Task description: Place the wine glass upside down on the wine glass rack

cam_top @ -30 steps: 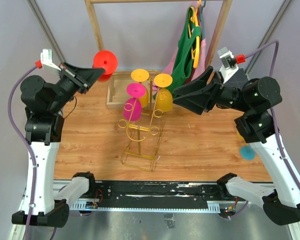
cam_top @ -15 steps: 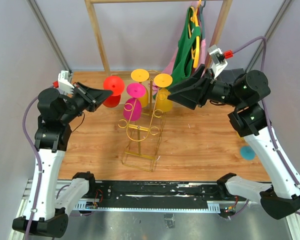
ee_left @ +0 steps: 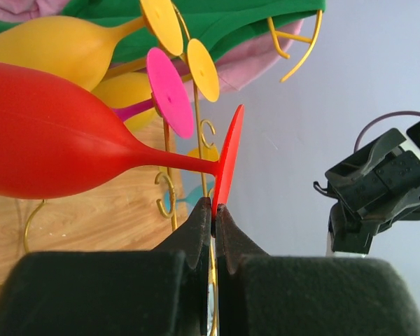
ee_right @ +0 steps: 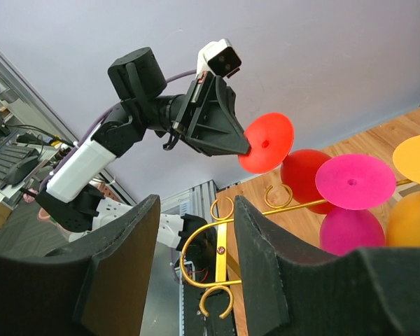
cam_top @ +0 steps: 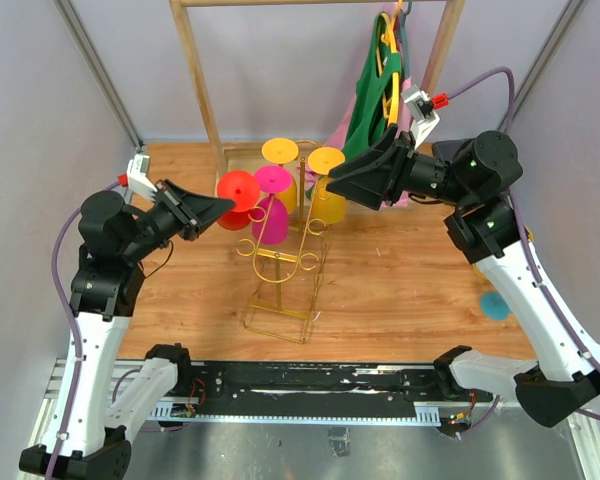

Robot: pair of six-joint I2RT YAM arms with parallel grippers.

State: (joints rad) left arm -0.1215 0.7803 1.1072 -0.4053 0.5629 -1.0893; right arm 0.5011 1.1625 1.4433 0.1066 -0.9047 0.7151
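Red glass [ee_left: 56,150]: probably light, stiff, slippery; left claw [ee_left: 213,212] is pinching its foot's edge; right claw [ee_right: 196,217] is standing open.

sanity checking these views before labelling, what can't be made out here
- Left wrist view: the rim of the red wine glass is cut off by the left edge.
- Top view: a teal object is partly hidden by the right arm; what it is cannot be told.
- Right wrist view: the base of the wine glass rack is cut off by the bottom edge.
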